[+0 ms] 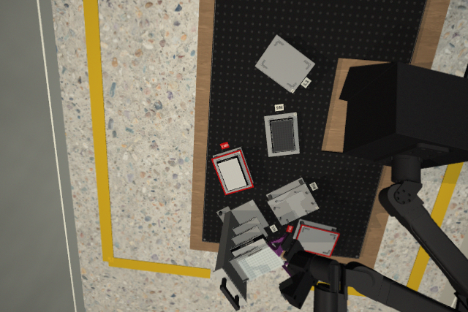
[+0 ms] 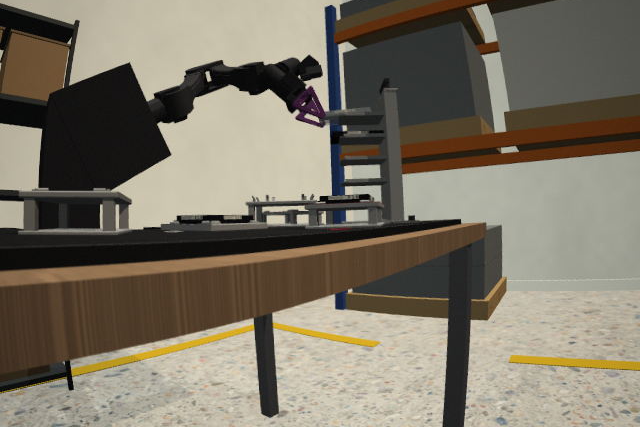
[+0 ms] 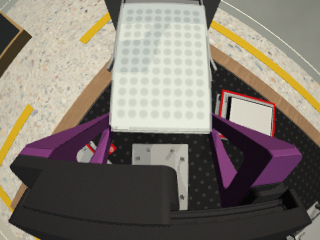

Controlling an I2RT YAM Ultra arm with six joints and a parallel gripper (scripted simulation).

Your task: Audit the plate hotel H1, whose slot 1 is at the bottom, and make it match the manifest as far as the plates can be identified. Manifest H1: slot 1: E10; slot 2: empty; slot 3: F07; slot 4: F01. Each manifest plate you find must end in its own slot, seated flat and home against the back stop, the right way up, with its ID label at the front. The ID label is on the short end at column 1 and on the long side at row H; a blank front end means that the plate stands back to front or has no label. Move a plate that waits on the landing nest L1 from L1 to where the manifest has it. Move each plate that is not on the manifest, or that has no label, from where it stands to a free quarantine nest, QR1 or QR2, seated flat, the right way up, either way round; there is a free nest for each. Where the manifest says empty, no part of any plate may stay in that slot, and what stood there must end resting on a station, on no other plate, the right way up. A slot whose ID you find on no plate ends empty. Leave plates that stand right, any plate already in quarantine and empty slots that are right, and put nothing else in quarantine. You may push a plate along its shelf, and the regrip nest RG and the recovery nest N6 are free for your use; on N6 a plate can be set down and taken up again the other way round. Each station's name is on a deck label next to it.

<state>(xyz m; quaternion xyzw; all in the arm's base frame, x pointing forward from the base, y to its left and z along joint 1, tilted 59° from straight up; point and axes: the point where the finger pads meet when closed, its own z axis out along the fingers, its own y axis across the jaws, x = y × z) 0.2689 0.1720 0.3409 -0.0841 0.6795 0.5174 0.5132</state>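
Observation:
My gripper [image 1: 277,253] [image 2: 323,119] [image 3: 160,118] is shut on a pale, clear-topped plate [image 1: 259,261] [image 2: 351,110] [image 3: 160,65], gripping its long sides near the front end. The plate is at the top level of hotel H1 [image 1: 225,240] [image 2: 392,153], just over the top shelf, and looks slightly tilted. No ID label is readable. A dark plate [image 2: 364,132] is on the shelf below. The two lower shelves look bare in the exterior view. A dark plate [image 1: 282,134] [image 2: 214,218] lies on N6. A white plate with black edges [image 1: 232,173] [image 2: 345,198] [image 3: 250,115] lies on a red-bordered nest.
Landing nest L1 [image 1: 285,63] [image 2: 77,195] holds no plate. Regrip nest RG [image 1: 292,202] and the other red-bordered nest [image 1: 316,242] hold none. RG stands close beside the hotel. The forearm passes near the red-bordered nest at the lower right in the top view.

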